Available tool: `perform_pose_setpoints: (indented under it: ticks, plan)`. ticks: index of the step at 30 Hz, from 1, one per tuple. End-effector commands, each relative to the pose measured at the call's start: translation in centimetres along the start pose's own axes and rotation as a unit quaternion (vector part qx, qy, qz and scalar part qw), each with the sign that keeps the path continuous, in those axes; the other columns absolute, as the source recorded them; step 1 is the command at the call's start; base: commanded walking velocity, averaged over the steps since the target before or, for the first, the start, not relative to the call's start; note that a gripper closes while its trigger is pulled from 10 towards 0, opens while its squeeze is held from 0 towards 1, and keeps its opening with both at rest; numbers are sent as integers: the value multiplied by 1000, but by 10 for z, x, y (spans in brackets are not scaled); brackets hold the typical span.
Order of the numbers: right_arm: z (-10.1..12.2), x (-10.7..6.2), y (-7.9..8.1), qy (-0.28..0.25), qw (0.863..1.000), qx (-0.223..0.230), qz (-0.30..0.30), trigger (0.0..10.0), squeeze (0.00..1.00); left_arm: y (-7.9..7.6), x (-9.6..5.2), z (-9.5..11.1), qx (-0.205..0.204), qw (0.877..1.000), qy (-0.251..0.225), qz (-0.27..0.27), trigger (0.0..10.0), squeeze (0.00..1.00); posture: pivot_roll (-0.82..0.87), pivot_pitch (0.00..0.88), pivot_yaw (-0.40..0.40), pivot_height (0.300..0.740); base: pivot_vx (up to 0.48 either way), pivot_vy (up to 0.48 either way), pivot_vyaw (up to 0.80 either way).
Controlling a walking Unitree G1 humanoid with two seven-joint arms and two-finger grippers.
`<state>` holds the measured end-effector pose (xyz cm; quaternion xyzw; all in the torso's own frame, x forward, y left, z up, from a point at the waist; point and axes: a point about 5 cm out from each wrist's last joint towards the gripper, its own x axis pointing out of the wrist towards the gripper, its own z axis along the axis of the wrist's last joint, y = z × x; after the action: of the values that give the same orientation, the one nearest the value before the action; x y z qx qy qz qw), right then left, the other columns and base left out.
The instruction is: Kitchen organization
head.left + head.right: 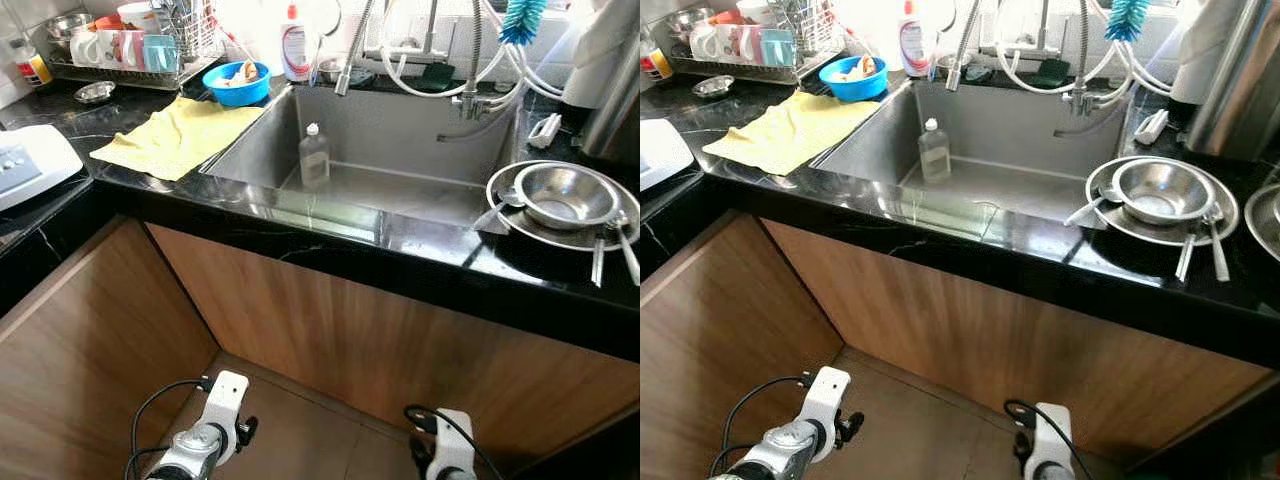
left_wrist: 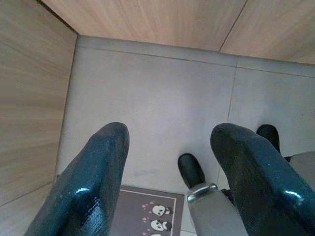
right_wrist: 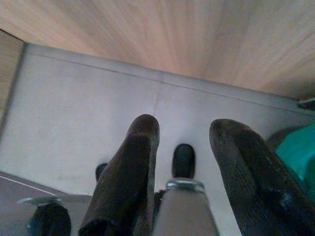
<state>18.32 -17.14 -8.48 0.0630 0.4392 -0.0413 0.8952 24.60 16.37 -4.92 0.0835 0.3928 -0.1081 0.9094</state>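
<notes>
Black counter (image 1: 330, 245); sink (image 1: 400, 140) holds a bottle (image 1: 314, 157), seemingly soap.

A clear soap bottle (image 1: 314, 156) stands upright in the steel sink (image 1: 420, 135). Right of it, a steel bowl (image 1: 564, 195) sits on a plate (image 1: 530, 232). A yellow cloth (image 1: 176, 135) lies flat on the left.

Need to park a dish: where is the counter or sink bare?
Free: the sink floor right of the soap bottle, and the front counter strip between yellow cloth and steel bowl stack. Crowded: the dish rack corner.
</notes>
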Motion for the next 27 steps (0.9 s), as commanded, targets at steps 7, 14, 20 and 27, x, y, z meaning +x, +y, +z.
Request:
perform_pose_setpoints:
  ticks: [7,14,20,27]
  plan:
    - [-21,-8,-18,14,1000,4,0,10000,0,4,-1,-4,-2,1000,6,4,10000,0,-82,0,87,740,0,0,0]
    - [-37,-16,-36,26,1000,-1,-4,10000,0,2,-1,-5,-3,1000,8,3,10000,0,-81,0,82,740,0,0,-638]
    - [-49,-22,-41,30,1000,-1,-4,10000,0,2,-1,-6,-4,1000,10,3,10000,0,-81,0,81,740,0,0,-681]
    - [-37,-15,-28,14,1000,1,1,10000,0,2,-1,-7,-4,1000,11,3,10000,0,-80,0,80,740,0,0,0]
